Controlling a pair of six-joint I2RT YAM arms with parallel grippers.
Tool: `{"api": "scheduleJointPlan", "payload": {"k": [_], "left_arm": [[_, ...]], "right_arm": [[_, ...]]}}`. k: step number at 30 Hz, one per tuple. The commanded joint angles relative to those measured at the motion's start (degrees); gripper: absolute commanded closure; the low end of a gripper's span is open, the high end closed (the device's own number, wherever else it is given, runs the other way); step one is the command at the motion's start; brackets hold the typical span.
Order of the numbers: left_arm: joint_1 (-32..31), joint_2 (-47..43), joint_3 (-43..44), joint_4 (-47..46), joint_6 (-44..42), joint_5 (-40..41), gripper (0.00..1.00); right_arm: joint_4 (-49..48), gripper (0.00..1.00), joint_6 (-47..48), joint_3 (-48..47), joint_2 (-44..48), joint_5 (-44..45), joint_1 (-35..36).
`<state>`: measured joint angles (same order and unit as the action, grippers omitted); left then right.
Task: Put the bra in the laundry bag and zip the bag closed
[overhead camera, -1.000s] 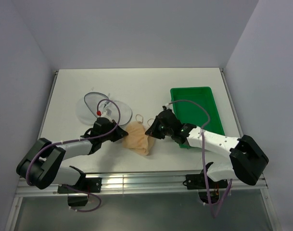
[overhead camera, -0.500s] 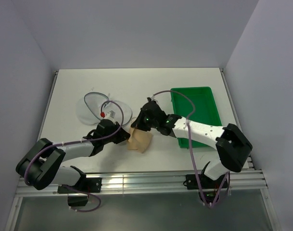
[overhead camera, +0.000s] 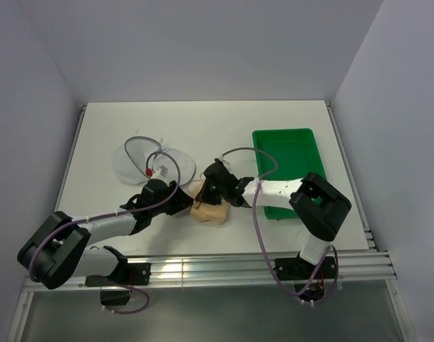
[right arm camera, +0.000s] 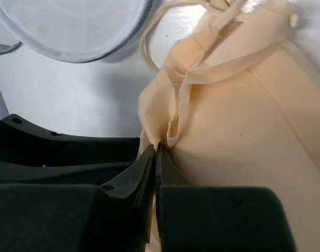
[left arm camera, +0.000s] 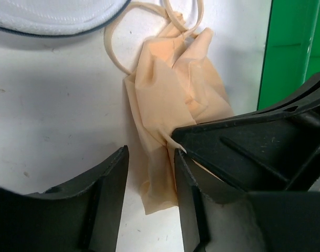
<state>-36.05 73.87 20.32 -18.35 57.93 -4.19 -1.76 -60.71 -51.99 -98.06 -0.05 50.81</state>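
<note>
1. The bra point(overhead camera: 211, 208) lies crumpled on the table point(overhead camera: 202, 128), outside the laundry bag point(overhead camera: 140, 158) and just beside its near rim. None of the bra is inside the mesh.
2. The right gripper point(right arm camera: 156, 149) has its jaws pressed together on a fold of the bra's fabric, so we count the hold on that side as made.
3. The left gripper point(left arm camera: 149, 153) has its jaws spread, with a strip of the bra's edge lying in the gap between them. We see no pinch there.
4. In the top view the bag shows as 2 round mesh halves lying side by side, so we judge it unzipped and ready to receive the bra. We cannot make out the zipper pull.
5. The green tray point(overhead camera: 291, 167) sits to the right of the bra, behind the right arm.
6. We judge that neither of the task's 2 parts is done. The bra has yet to be lifted, carried over the rim and tucked fully into the bag. After that the halves must be folded together and the zip run all the way round.
</note>
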Motion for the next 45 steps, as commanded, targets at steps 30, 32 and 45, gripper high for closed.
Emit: {"api": "scheduleJointPlan", "payload": {"k": [30, 32, 45], "left_arm": [[-2.1, -9.4, 4.2, 10.7, -5.4, 9.3, 0.4], [-2.2, -8.0, 3.9, 8.6, -5.5, 8.6, 0.39], [-3.1, -1.7, 7.3, 7.7, -7.5, 7.7, 0.41]], "right_arm": [[8.0, 0.45, 1.9, 8.6, 27.9, 6.6, -3.9], [7.9, 0.36, 0.9, 12.0, 29.5, 5.6, -4.0], [-12.7, 0.11, -7.8, 29.5, 32.4, 1.6, -4.3]]}}
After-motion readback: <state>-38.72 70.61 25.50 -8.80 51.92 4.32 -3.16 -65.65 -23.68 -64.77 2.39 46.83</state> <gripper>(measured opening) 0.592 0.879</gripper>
